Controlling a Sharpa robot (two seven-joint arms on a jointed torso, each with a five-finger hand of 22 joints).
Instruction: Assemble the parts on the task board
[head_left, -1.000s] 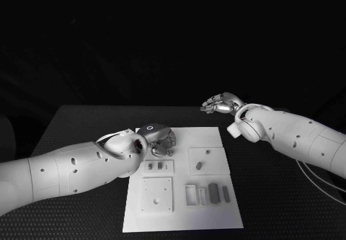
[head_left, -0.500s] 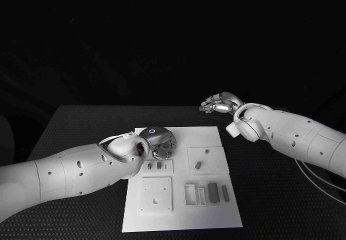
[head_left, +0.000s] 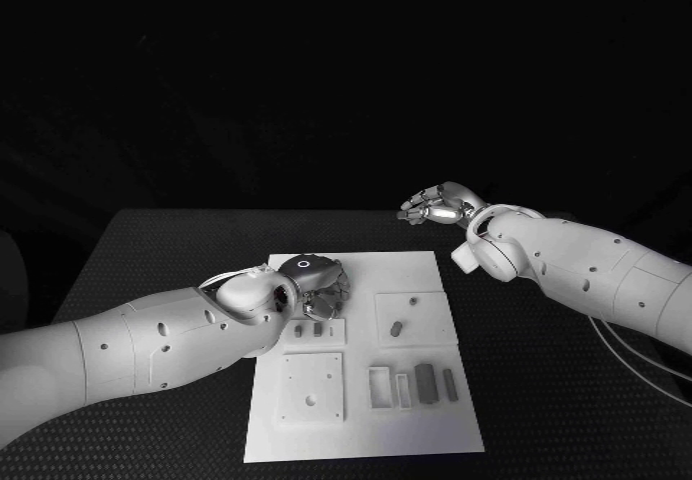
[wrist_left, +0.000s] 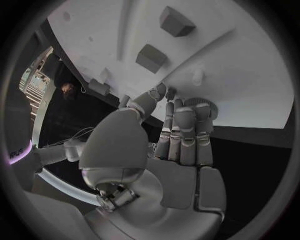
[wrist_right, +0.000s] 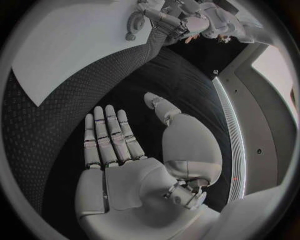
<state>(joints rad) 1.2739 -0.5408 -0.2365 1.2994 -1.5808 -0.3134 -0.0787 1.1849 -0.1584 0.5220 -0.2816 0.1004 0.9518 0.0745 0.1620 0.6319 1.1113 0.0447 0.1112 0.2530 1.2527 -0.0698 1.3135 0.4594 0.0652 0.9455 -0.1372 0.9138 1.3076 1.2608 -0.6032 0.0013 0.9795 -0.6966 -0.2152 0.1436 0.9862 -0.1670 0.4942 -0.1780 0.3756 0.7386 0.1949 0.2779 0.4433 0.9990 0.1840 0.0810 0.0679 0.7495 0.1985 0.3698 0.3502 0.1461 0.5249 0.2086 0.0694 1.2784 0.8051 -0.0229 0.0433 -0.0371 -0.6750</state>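
A black, textured surface (head_left: 173, 250) fills the lower part of the head view, with darkness behind its far edge. The white task board (head_left: 433, 420) lies lengthwise in the middle of it, with a wide stretch of bare surface on each long side and a narrower strip beyond its far edge.

On the board the grey parts (head_left: 427, 380) sit toward the near right — two upright bars beside an open white frame. A small slanted piece lies on a raised square plate (head_left: 430, 320) farther back, and a plain square plate with a hole is on the near left.

The left hand (head_left: 320, 285) hangs over the board's far-left corner, fingers pointing down and close together. In its wrist view the fingertips (wrist_left: 187, 112) reach a small ribbed round piece (wrist_left: 209, 107) at the board's edge; whether they grip it I cannot tell.

The right hand (head_left: 440, 207) is raised beyond the board's far-right corner, well apart from it — over bare black surface. Its wrist view shows the fingers (wrist_right: 106, 135) straight and side by side, thumb set apart, holding nothing.
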